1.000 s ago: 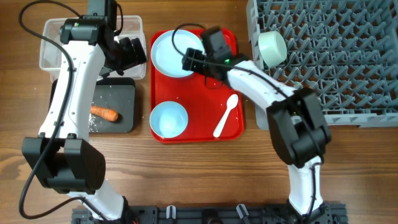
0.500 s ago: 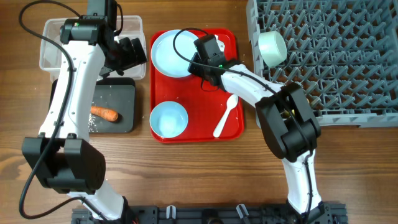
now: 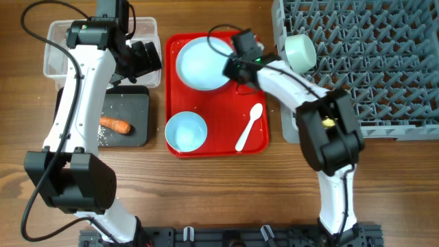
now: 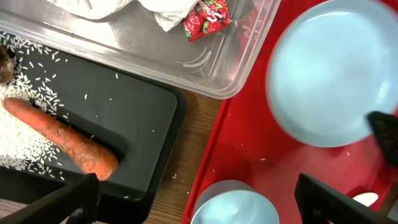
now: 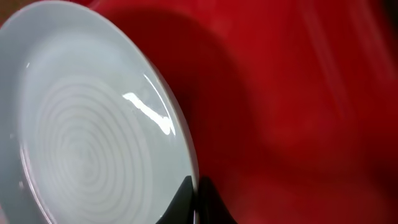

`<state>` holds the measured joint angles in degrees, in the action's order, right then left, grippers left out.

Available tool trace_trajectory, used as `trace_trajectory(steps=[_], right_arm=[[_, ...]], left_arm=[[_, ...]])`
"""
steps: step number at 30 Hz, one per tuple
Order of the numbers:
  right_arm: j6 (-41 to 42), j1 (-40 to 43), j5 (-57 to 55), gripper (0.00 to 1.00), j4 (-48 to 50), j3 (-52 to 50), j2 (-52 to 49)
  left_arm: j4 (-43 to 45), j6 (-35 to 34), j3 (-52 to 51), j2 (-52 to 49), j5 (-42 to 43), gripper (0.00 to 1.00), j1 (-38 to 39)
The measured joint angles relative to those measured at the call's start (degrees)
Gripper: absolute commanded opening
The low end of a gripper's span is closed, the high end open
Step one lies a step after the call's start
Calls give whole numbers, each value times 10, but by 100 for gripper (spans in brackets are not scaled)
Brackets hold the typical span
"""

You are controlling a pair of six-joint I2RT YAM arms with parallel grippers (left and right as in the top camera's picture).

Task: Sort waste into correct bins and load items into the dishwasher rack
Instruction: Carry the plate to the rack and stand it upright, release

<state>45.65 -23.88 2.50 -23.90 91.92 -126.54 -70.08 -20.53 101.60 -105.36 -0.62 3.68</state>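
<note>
My right gripper (image 3: 232, 66) is shut on the right rim of the light blue plate (image 3: 202, 63), which sits tilted over the back of the red tray (image 3: 219, 123). In the right wrist view the fingers pinch the plate's (image 5: 93, 137) edge at the gripper (image 5: 194, 186). My left gripper (image 4: 196, 196) hangs open and holds nothing, above the gap between the black tray (image 4: 124, 106) and the red tray. A carrot (image 4: 62, 137) and rice (image 4: 18, 124) lie in the black tray. The wrapper (image 4: 208, 15) and napkin (image 4: 161, 9) lie in the clear tub (image 3: 58, 51).
A light blue bowl (image 3: 186, 132) and a white spoon (image 3: 250, 127) rest on the front of the red tray. The grey rack (image 3: 370, 62) fills the back right, with a pale bowl (image 3: 300, 53) at its left edge. Bare wooden table lies in front.
My right gripper closed on the plate's rim and pulled it a little to the right, tilting it. The left arm has stayed still.
</note>
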Motion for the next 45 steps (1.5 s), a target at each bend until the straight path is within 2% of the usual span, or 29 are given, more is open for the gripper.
trace_trajectory(steps=[4, 10, 13, 16, 21, 25, 30, 34, 37, 44, 45], right_arm=[[-66, 49, -2, 4, -10, 0, 79], [-174, 103, -1, 4, -23, 0, 271], [-205, 118, -59, 4, -48, 1, 346], [-254, 144, -182, 4, -72, 2, 385], [-344, 172, -424, 4, -104, 3, 381], [-416, 204, -511, 4, -87, 3, 360], [-542, 255, -546, 4, -58, 3, 279], [-613, 264, -551, 4, -7, 3, 218], [-634, 263, -550, 4, 41, 3, 200], [-643, 263, -519, 4, 55, 3, 170], [-644, 263, -512, 10, 52, 3, 164]], left_arm=[[0, 0, 0, 0, 0, 100, 0], [0, 0, 0, 0, 0, 100, 0], [0, 0, 0, 0, 0, 100, 0], [0, 0, 0, 0, 0, 100, 0], [0, 0, 0, 0, 0, 100, 0], [0, 0, 0, 0, 0, 100, 0], [0, 0, 0, 0, 0, 100, 0], [0, 0, 0, 0, 0, 100, 0], [0, 0, 0, 0, 0, 100, 0], [0, 0, 0, 0, 0, 100, 0], [0, 0, 0, 0, 0, 100, 0]])
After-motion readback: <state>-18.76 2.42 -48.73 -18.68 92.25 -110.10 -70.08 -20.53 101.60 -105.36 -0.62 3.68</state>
